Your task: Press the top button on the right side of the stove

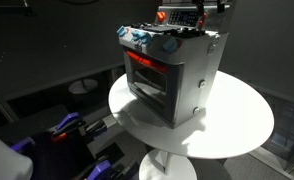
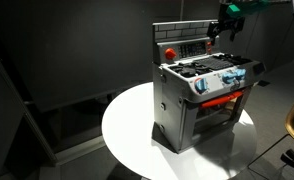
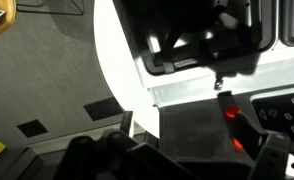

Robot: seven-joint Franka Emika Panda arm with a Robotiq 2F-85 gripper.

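Silver-grey at mid-frame in an exterior view: the stove (image 1: 172,80), upright on the round white counter (image 1: 242,125), with the end effector (image 1: 200,12) at upper right beside the grey back panel (image 1: 175,17). In an exterior view, stove (image 2: 192,105) at centre right, end effector (image 2: 227,25) above its rear corner. Jaw opening impossible to tell; nothing seen held. Wrist view: the white counter (image 3: 117,50) and the stove top clear. Judged to be the approach step. Next: line up on the top right-side button, not made out here, then a short straight push.
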